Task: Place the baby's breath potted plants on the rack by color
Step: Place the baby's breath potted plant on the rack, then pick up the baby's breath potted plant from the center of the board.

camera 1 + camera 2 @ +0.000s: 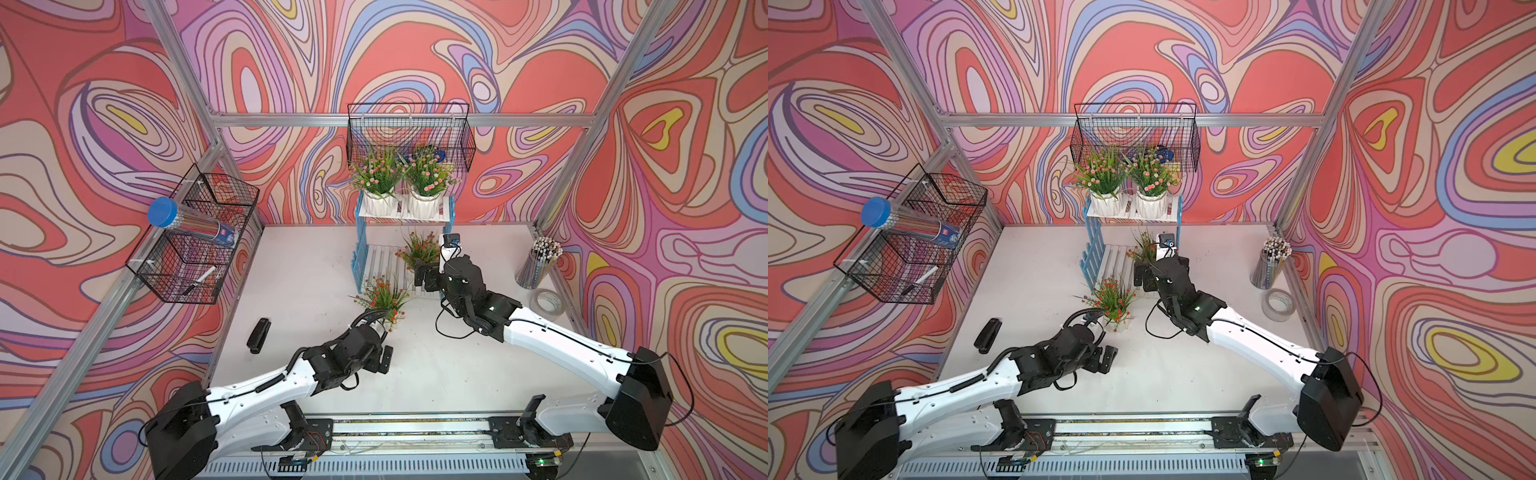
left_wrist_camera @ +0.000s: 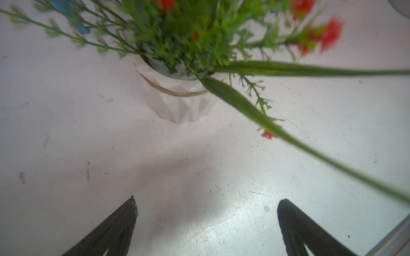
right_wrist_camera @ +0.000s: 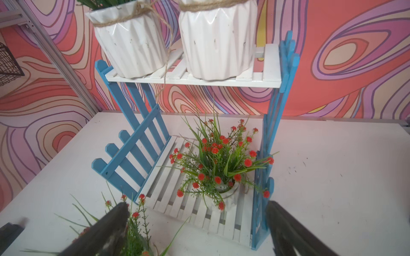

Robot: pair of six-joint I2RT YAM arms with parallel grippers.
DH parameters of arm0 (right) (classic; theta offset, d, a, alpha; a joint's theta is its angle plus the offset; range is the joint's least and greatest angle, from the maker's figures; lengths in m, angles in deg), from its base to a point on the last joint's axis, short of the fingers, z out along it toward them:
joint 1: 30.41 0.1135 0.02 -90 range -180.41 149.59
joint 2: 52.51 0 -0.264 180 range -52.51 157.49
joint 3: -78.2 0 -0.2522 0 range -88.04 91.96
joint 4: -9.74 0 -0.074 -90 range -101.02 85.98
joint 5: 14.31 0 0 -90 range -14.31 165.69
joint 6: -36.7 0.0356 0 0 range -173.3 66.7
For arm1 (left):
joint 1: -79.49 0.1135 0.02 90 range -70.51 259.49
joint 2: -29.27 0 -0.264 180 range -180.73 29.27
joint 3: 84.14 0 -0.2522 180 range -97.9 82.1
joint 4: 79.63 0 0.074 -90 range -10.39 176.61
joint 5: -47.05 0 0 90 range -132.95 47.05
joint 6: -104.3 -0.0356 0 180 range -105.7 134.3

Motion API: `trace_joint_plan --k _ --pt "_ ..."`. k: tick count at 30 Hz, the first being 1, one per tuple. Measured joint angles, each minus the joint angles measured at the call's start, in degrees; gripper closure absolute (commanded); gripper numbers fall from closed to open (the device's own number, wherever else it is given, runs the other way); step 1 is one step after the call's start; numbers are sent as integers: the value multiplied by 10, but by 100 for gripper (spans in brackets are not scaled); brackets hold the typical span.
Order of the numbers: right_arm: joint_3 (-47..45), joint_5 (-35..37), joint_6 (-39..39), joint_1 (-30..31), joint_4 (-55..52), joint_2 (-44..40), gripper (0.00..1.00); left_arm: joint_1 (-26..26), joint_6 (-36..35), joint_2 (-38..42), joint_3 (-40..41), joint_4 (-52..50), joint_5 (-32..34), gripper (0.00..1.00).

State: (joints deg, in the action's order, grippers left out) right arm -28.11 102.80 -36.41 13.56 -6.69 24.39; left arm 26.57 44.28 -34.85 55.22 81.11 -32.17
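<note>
The rack (image 1: 360, 245) stands at the back of the table, with blue side panels and white slatted shelves. Two pink-flowered baby's breath potted plants (image 1: 377, 172) (image 1: 430, 172) sit side by side on its top shelf. A red-flowered plant (image 3: 219, 164) stands on the right part of the lower shelf. My right gripper (image 3: 197, 205) is open just in front of that plant, holding nothing. The other red-flowered plant (image 1: 382, 297) stands on the table before the rack, and its white pot (image 2: 182, 99) is upright. My left gripper (image 2: 206, 201) is open and empty, a short way from that pot.
A black wire basket (image 1: 411, 133) hangs on the back wall above the rack. Another wire basket (image 1: 195, 241) on the left wall holds a blue-capped tube (image 1: 187, 224). A black stapler (image 1: 258, 335) lies at the left. A pencil cup (image 1: 538, 262) and a tape roll (image 1: 548, 301) stand at the right.
</note>
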Motion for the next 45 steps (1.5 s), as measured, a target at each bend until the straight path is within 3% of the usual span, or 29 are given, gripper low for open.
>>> trace_joint_plan --k 4,15,29,38,45 --pt "-16 -2 -5 0 -4 -13 2 0 -22 -47 47 106 20 0" --pt "-70 3 -9 0 -5 -45 2 2 -108 -114 73 343 53 0" --pt "-88 12 -9 0 -5 -49 2 73 -168 -216 72 499 13 0" --pt "-89 20 -9 0 -6 -43 2 88 -188 -294 59 572 -20 0" --pt "-89 21 -9 0 -6 -38 2 92 -211 -308 54 603 -24 0"
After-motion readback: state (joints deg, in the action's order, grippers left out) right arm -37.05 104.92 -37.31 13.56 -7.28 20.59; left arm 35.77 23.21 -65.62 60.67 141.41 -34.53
